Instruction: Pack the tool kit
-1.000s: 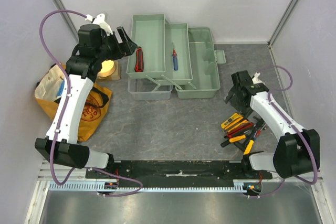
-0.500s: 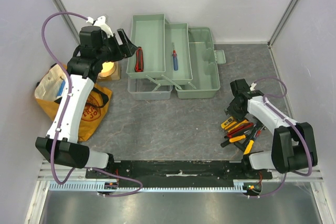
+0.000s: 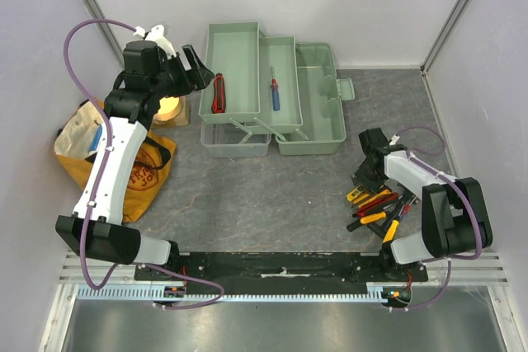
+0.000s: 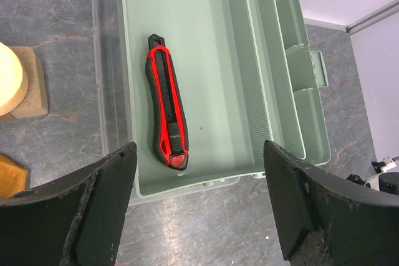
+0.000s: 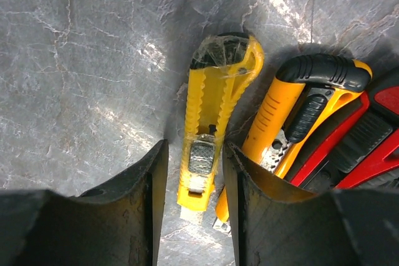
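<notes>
The right gripper point(image 5: 194, 146) is low over the grey table point(image 5: 75, 60), one finger on each side of a yellow knife point(image 5: 215, 85). It does not squeeze the knife yet. Other tools point(image 3: 381, 208) lie just beside. The left gripper point(image 4: 199, 147), jaws spread wide, hangs over the green toolbox point(image 3: 318, 113), above a red knife point(image 4: 166, 110) in its tray.

- Yellow-orange cloth bag point(image 3: 148, 177): red printed lettering on its side, too small and creased to make out.
- Yellow plastic utility knife point(image 5: 209, 132): no legible brand or label on its body.
- Nothing else readable.
</notes>
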Tool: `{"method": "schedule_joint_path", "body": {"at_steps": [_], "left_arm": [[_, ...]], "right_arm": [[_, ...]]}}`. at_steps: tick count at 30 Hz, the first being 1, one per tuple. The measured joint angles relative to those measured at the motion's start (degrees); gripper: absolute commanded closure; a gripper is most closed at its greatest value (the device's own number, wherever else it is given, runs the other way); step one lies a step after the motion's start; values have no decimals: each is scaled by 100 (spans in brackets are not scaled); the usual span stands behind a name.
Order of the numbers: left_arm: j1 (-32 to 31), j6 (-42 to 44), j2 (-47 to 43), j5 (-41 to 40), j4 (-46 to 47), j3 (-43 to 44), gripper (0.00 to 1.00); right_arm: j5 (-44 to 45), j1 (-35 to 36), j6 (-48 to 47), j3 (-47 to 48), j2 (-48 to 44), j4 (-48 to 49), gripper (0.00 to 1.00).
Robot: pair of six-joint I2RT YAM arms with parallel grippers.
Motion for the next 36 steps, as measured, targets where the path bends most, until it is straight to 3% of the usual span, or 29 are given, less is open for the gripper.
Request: {"method": "schedule_joint_path", "body": {"at_steps": [7, 12, 18, 25, 31, 36], "left_arm": [[9, -2, 0, 125, 2, 0, 13], [20, -2, 0, 437, 44, 0, 14], [24, -15, 0, 1266, 337, -92, 16], [-229, -114, 4, 2387, 927, -450, 19], [-1086, -105, 90, 2931, 1366, -448, 19], [-1631, -109, 409, 2911, 1657, -400, 19]], "right_arm": [[55, -28, -15, -26, 7, 103, 86], [120, -33, -105, -4, 4, 227, 100], [365, -37, -323, 769, -236, -153, 100], [437, -37, -885, 2610, -776, -116, 100], [-839, 22, -1296, 3228, -920, 664, 100], [-1644, 614, -1460, 3364, -896, 1266, 100]]}}
